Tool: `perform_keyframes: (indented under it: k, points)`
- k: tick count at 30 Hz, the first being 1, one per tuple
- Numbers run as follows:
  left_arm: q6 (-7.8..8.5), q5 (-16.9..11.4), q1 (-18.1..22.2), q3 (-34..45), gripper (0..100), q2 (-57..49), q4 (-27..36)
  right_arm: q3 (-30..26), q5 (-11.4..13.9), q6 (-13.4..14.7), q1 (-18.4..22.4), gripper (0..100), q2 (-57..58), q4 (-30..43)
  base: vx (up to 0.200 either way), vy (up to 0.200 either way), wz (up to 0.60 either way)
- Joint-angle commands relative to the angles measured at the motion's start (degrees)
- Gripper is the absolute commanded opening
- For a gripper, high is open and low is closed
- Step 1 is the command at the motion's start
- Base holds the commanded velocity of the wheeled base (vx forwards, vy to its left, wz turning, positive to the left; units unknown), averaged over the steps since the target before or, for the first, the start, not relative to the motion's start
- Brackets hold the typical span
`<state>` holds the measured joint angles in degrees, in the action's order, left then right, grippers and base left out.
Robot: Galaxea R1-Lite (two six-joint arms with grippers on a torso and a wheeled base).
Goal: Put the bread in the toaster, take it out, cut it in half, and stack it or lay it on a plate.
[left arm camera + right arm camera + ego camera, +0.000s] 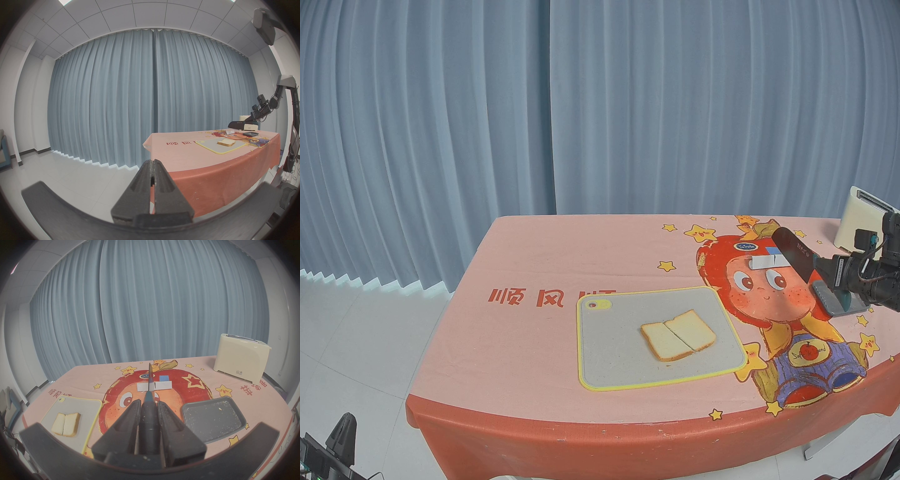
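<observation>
The bread [678, 335] lies in two halves side by side on the grey cutting board [600, 350], their cut edges touching, near the middle of the pink table [537, 262]; the right gripper [831, 274] hangs well apart from it, over the table's right end, clamped on the handle of a knife [795, 255] whose dark blade slants up and away from the bread; the dark tray [839, 300] sits just below that gripper, and the cream toaster [862, 215] stands behind it at the far right corner. From the right wrist camera the right gripper [149, 402] is seen with its fingers [125, 424] pressed tight on either side of the knife [149, 415], blade edge-on and pointing toward the curtain [156, 302]; this view gives the whole toaster [242, 357], slots on top, and the tray [212, 418] speckled with crumbs, which the head camera catches mostly at its edge; the bread [66, 423] is off to one side on the board's grey surface. The left wrist camera looks at the table from the side and lower down; the left gripper [153, 175] is closed on nothing, jaws meeting, out past the table's end and far from the bread [226, 142].
</observation>
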<state>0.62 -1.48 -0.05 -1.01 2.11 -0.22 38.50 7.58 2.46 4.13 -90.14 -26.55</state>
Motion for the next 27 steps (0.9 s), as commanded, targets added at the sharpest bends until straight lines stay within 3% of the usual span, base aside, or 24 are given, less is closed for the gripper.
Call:
perform_keyframes:
  k: [1,27]
  points:
    - [-0.01,0.0,0.0,1.0,0,0.1,0.0,0.0,0.0,-0.1,0.3,0,-1.0,-0.1,0.0,0.0,0.0]
    - [-0.01,0.0,0.0,1.0,0,0.1,0.0,0.2,0.0,-0.9,0.5,0,-3.2,-1.5,0.0,0.0,0.0]
